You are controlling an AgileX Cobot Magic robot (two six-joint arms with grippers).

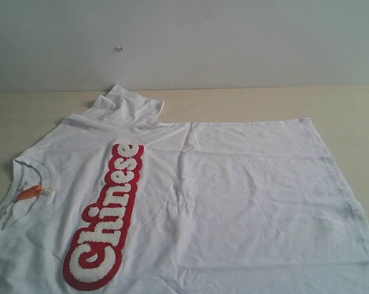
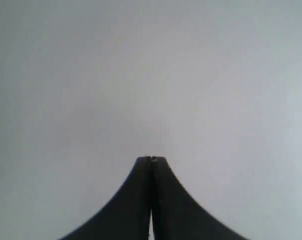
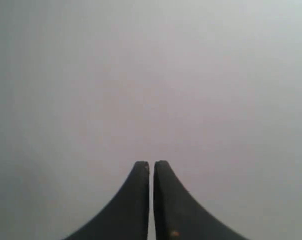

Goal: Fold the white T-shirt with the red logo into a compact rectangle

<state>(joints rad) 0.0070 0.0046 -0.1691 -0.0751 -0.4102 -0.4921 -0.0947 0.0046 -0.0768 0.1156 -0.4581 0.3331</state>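
The left gripper (image 2: 151,159) and right gripper (image 3: 151,163) are both pinched closed on nothing, each facing only a blank pale surface, so the arms' pose cannot be told, while the white T-shirt (image 1: 233,202) lies spread on the table (image 1: 264,104), red logo (image 1: 108,217) up, with its collar side and near edge cut off by the frame.

exterior: down across table (image 1: 264,104) toward wall (image 1: 233,43) | wrists: behind left hand (image 2: 151,159), right hand (image 3: 151,163), facing grey
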